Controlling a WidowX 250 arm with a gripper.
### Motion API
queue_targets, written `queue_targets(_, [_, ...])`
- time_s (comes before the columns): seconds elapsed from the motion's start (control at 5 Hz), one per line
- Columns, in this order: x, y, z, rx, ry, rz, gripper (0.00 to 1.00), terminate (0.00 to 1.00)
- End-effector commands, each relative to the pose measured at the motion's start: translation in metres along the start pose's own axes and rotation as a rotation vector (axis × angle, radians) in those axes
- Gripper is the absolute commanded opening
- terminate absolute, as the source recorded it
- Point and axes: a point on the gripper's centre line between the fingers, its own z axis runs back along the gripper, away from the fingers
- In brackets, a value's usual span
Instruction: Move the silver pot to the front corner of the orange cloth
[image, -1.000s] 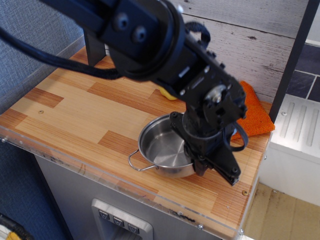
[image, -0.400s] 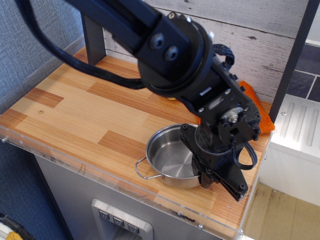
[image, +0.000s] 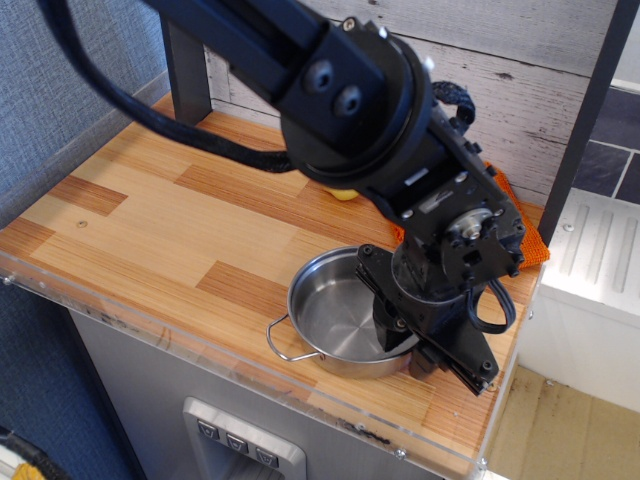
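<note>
The silver pot (image: 335, 318) is round and shiny, with a wire loop handle on its front-left side. It is at the front right of the wooden table (image: 150, 215). My black gripper (image: 408, 346) reaches down over the pot's right rim and is opening on it. The orange cloth (image: 522, 232) lies behind the pot at the back right corner. My arm hides most of it, so only its right part shows. I cannot tell whether the pot touches the cloth.
A small yellow object (image: 346, 194) peeks out behind my arm. A clear plastic lip (image: 200, 345) runs along the table's front edge, close to the pot. A grey post (image: 188, 70) stands at the back left, and a dark pole (image: 590, 110) at the right.
The pot has moved with my gripper to the right and toward the front edge. In the last half second it barely shifted.
</note>
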Motion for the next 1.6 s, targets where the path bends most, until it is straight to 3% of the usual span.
queue_targets(0.0, [0.01, 0.008, 0.023, 0.01, -0.061, 0.006, 1.0, 0.0])
queue_targets(0.2, [0.012, 0.008, 0.028, -0.069, -0.077, -0.015, 1.0, 0.0])
queue_targets(0.4, [0.016, 0.017, 0.049, -0.198, -0.128, 0.029, 1.0, 0.0])
queue_targets(0.6, [0.02, 0.021, 0.067, -0.232, -0.161, 0.02, 1.0, 0.0])
queue_targets(1.0, [0.027, 0.036, 0.108, -0.243, -0.23, 0.025, 1.0, 0.0])
queue_targets(1.4, [0.027, 0.036, 0.108, -0.243, -0.23, 0.025, 1.0, 0.0])
